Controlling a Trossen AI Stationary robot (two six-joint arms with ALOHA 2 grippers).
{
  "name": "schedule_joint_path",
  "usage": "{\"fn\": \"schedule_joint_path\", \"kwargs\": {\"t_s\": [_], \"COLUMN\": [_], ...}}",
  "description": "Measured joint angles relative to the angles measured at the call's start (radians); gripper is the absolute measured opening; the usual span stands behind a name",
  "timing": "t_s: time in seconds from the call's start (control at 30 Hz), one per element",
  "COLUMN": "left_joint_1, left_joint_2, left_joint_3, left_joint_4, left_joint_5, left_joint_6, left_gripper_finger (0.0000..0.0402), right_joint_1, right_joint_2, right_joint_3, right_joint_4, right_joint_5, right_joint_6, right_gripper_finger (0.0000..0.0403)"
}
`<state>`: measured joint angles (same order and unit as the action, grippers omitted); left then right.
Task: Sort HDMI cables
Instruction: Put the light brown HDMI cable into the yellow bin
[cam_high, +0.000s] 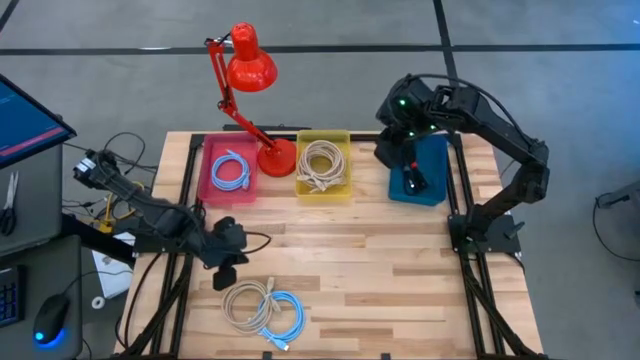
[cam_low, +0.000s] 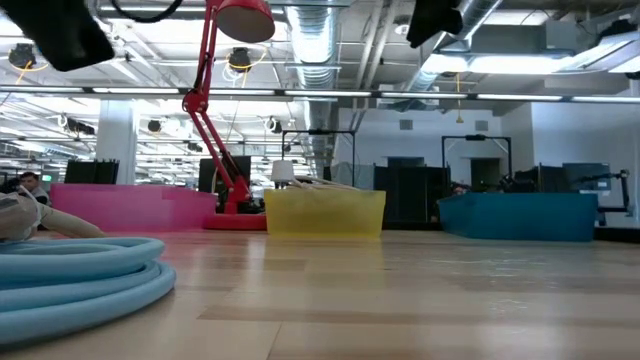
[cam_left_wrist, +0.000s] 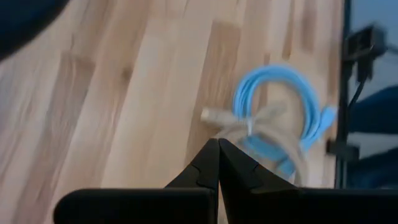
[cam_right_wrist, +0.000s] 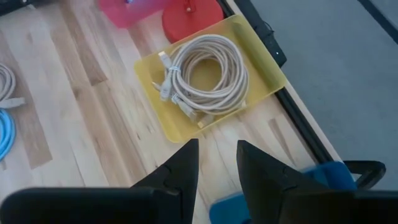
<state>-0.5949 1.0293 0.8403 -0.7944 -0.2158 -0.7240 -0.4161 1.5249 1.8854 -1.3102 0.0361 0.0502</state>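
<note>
Sorting mostly done, by look of it: light blue coiled cable (cam_high: 231, 171) in pink plastic tray (cam_high: 207, 186), beige coiled cables (cam_high: 322, 165) in yellow plastic tray (cam_high: 344, 188), black bundle (cam_high: 413, 178) in blue tray (cam_high: 436, 190). Left: beige loop (cam_high: 246, 301) and light blue loop (cam_high: 283, 316), touching, on wooden tabletop (cam_high: 400, 280) near front edge. Left gripper (cam_high: 228, 268) just beside them, fingers closed, empty. Right gripper (cam_right_wrist: 215, 163) above blue tray, fingers slightly apart, empty.

The high view looks straight down on the whole table (cam_high: 400, 270) and both arms. The low view sits at tabletop level, a light blue cable (cam_low: 80, 275) close before it, facing the trays and the room behind. The left wrist view looks close down past the left gripper (cam_left_wrist: 218, 163) at the wood. The right wrist view, higher, looks past the right gripper (cam_right_wrist: 217, 163); it shares the yellow tray (cam_right_wrist: 261, 59) with the high and low views.
</note>
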Motion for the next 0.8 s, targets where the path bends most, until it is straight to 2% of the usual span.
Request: {"fn": "schedule_joint_path", "kwargs": {"t_s": [0.13, 0.43, 0.63, 0.8], "left_joint_1": [-0.014, 0.010, 0.027, 0.030], "left_joint_2": [-0.001, -0.001, -0.001, -0.001], "left_joint_3": [0.000, 0.000, -0.001, -0.002], "left_joint_4": [-0.064, -0.089, -0.089, -0.089], "left_joint_5": [0.006, -0.022, -0.022, -0.022], "left_joint_6": [0.008, 0.273, 0.369, 0.410], "left_gripper_finger": [0.0004, 0.0005, 0.0008, 0.0031], "right_joint_1": [-0.009, -0.008, 0.004, 0.024], "right_joint_2": [0.000, 0.000, 0.000, 0.000], "right_joint_3": [0.000, 0.000, 0.000, 0.000], "right_joint_4": [0.006, 0.037, 0.039, 0.040], "right_joint_5": [0.000, -0.002, -0.002, -0.002], "right_joint_6": [0.000, 0.077, 0.156, 0.172], "right_gripper_finger": [0.0101, 0.0101, 0.0101, 0.0101]}}
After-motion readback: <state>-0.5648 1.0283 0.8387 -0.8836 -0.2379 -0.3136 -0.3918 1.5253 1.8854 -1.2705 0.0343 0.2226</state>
